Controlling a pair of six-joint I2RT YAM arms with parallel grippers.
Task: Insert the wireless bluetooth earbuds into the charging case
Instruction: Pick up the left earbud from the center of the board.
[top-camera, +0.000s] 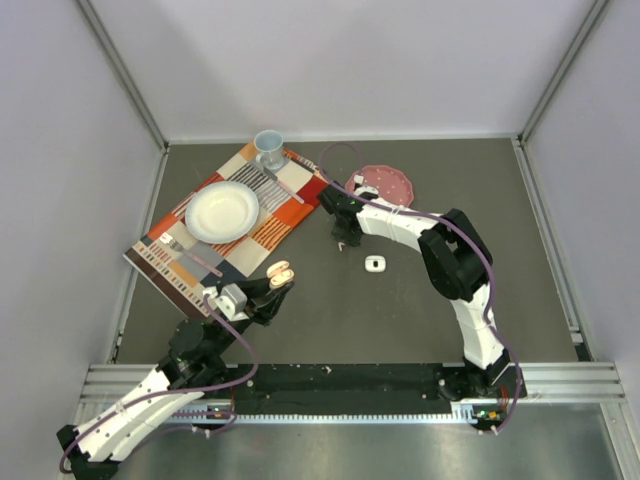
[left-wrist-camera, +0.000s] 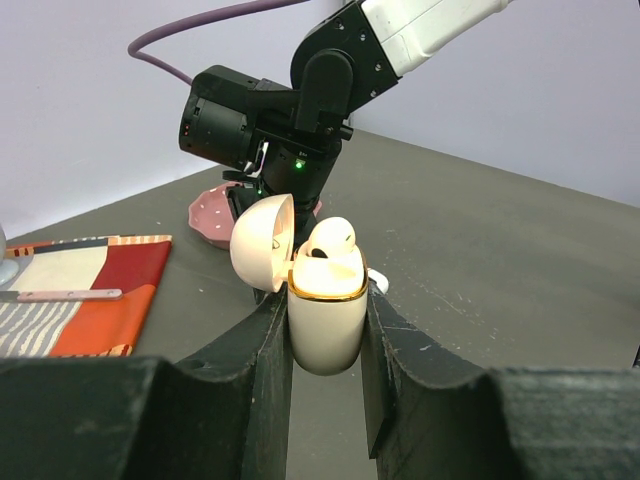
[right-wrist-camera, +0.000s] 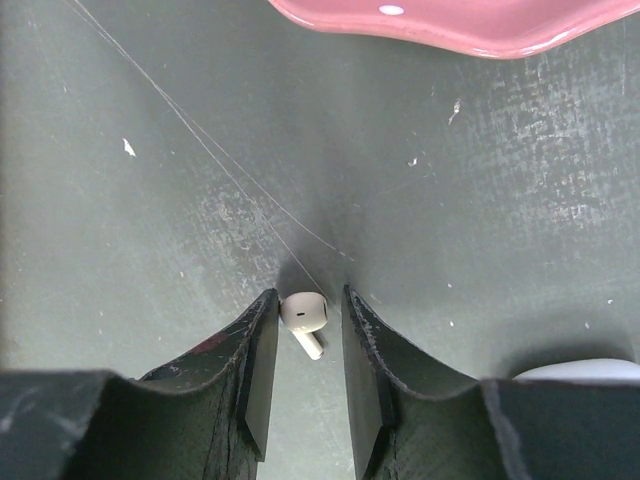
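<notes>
Fingers of the left end effector are closed on the lower body of a cream charging case, holding it upright above the surface. Its domed lid is swung open to the left of the frame, and a seated earbud pokes out above the gold rim. From the top view this case sits just left of centre, at the corner of a striped placemat that carries a white bowl and a cup.

The right end effector is down at the surface with its fingers narrowly apart around a loose earbud that lies between them. The bud looks to touch the left-hand finger, with a sliver of gap on the other side, so it does not seem clamped. A pink plate fills the upper edge. In the top view, a small white object, possibly another case, lies near this arm.
</notes>
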